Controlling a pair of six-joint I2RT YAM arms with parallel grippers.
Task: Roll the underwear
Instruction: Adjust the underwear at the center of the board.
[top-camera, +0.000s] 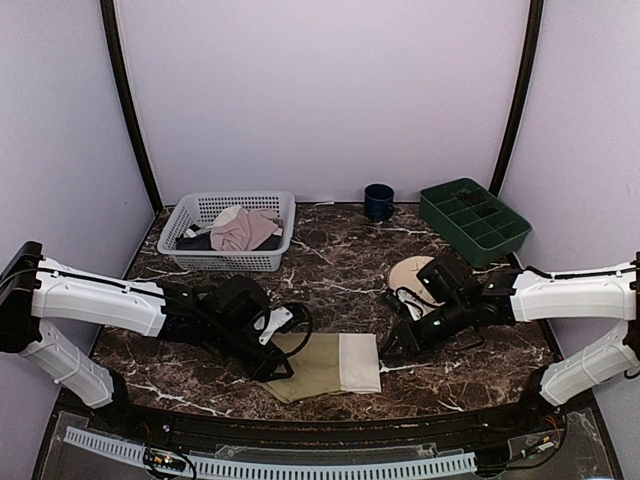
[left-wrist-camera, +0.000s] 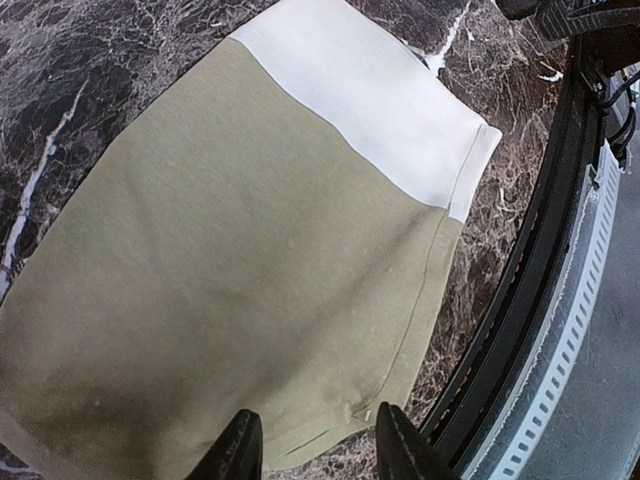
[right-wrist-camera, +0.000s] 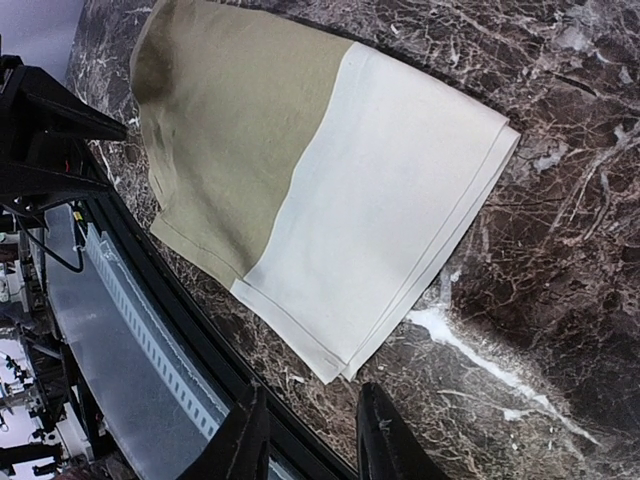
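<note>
The underwear (top-camera: 330, 365) lies folded flat near the table's front edge, olive-khaki cloth at the left and the cream waistband at the right. It fills the left wrist view (left-wrist-camera: 240, 270) and shows in the right wrist view (right-wrist-camera: 310, 170). My left gripper (top-camera: 278, 368) is open and empty at the cloth's left end, its tips (left-wrist-camera: 315, 445) over the olive hem's corner. My right gripper (top-camera: 392, 350) is open and empty just right of the waistband, its tips (right-wrist-camera: 305, 435) over bare table near the waistband's front corner.
A white basket (top-camera: 232, 258) holding pale pink and dark grey garments stands at the back left. A dark blue mug (top-camera: 378, 202) and a green compartment tray (top-camera: 472, 220) stand at the back right. A round plate (top-camera: 412, 272) lies behind my right arm. The table's black front rail (left-wrist-camera: 520, 300) is close.
</note>
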